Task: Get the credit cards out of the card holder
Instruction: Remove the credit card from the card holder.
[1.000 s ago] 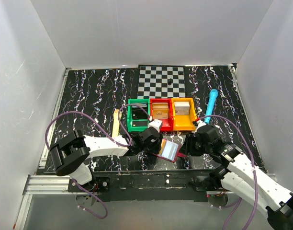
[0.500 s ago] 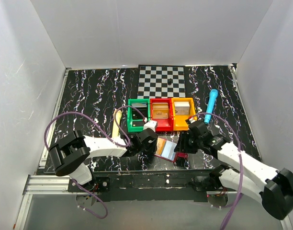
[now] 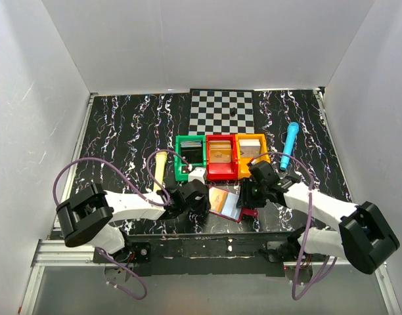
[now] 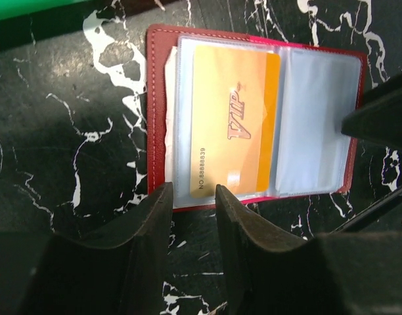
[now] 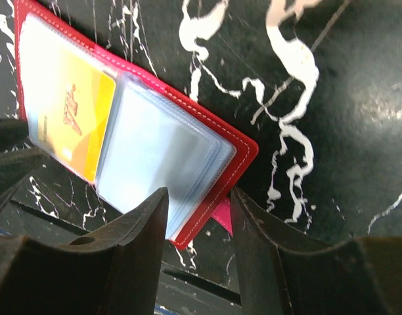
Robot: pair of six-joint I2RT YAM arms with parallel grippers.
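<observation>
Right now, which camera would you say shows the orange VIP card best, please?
Left wrist: the orange VIP card lies face-on, lettering readable. Right wrist shows it slanted, blurred; top external, a small orange patch.

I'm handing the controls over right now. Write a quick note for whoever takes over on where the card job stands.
Left gripper: open, jaws either side of the orange VIP card's near corner, nothing gripped.
Right gripper: open, straddling the card holder's opposite edge.
Holder: lying open on the table, in front of the red bin.
Done: holder opened.
Left: VIP card sits in its clear sleeve; pull it out. The sleeve beside it looks empty.
</observation>
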